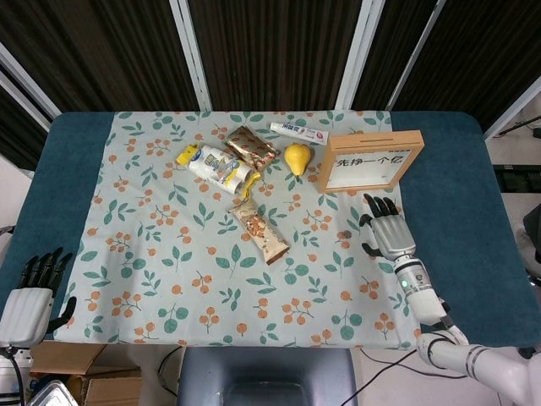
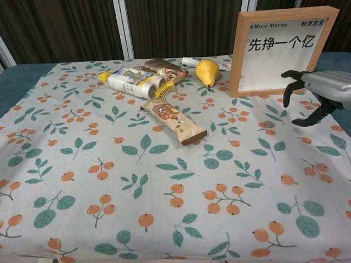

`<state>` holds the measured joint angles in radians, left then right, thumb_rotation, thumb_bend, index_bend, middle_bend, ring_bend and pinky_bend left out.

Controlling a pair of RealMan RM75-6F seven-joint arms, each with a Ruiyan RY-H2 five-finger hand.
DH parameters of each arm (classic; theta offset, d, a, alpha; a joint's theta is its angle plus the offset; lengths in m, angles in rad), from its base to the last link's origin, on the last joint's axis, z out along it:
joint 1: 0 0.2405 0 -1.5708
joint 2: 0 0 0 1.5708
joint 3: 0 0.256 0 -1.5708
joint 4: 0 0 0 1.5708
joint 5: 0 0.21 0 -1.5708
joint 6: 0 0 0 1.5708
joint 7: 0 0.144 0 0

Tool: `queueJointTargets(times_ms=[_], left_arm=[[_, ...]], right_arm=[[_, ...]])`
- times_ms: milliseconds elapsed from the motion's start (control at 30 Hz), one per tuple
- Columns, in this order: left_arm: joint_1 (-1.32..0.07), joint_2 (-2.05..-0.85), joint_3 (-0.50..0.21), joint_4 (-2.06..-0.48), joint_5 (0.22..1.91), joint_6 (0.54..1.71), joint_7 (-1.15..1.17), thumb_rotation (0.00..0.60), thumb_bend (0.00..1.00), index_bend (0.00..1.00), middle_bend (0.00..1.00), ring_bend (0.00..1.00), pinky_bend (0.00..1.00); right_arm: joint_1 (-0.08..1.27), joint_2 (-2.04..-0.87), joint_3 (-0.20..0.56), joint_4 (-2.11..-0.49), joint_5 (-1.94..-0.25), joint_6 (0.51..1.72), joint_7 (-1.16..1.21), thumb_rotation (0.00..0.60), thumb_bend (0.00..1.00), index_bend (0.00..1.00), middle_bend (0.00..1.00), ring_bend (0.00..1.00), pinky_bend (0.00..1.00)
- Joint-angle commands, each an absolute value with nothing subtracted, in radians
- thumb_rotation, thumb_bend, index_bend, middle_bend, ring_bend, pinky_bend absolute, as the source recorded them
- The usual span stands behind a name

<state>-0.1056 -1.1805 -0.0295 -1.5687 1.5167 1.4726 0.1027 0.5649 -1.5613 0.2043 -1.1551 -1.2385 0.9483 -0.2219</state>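
Right hand (image 1: 387, 233) empty, fingers spread, near wooden frame (image 1: 370, 161), left hand (image 1: 30, 296) empty beside table edge

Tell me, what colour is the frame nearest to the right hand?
The frame is light wood with a white panel, clearest in the chest view.
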Motion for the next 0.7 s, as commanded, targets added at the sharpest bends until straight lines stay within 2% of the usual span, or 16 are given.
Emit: queueJointTargets(times_ms=[33,700], left_arm=[[-0.107,-1.182,-0.030,-1.566,1.515,1.471,0.101,0.600,0.42,0.00,0.00,0.00,0.00],[-0.107,-1.188,-0.030,-1.538,1.509,1.467,0.075,0.600,0.42,0.00,0.00,0.00,0.00]], right_arm=[[0.573,-1.579,0.204,-1.136,-1.233,0.948,-0.218,0.600,0.43,0.57,0.00,0.00,0.00],[0.630,-1.699,0.207,-0.976,-1.182,0.887,-0.229,0.600,0.43,0.52,0.00,0.00,0.00]])
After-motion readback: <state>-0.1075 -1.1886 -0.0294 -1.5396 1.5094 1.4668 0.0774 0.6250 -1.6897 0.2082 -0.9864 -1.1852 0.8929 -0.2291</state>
